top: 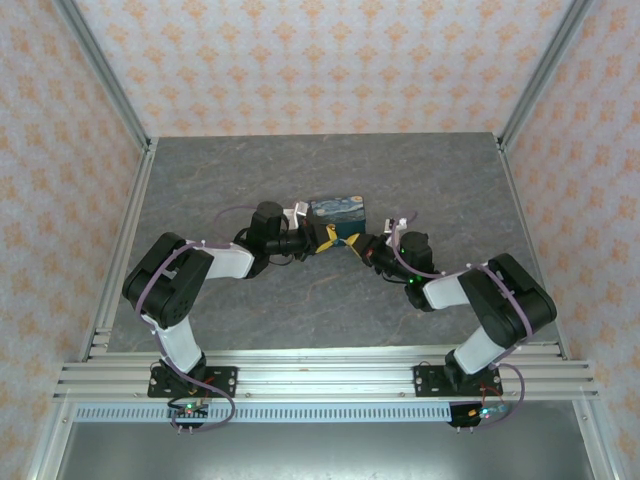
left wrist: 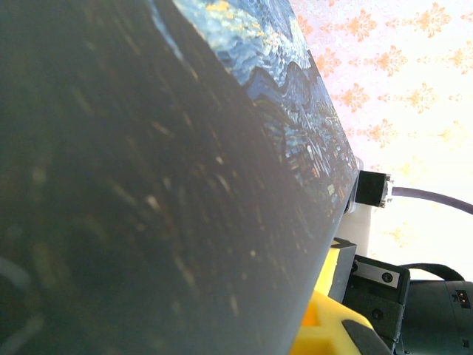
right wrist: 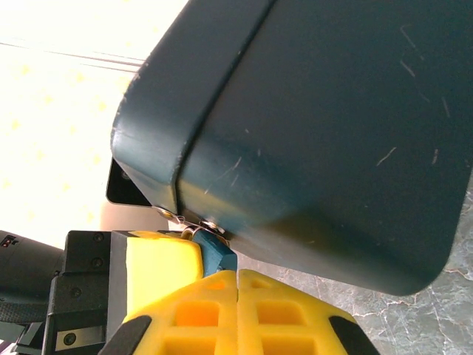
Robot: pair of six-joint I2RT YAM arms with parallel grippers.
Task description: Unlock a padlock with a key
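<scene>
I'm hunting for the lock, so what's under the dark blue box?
A small blue padlock hangs from a metal clasp at the box's edge, touching the right hand. The keyhole is covered.

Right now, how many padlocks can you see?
1. The blue padlock sits just under the lower corner of the dark-blue box, right at the tip of the closed right tool. Another could be hidden behind the box.

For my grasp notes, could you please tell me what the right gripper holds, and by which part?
The shut right gripper seems to nip the key by its head, at the blue padlock; the padlock hangs from the box.
</scene>
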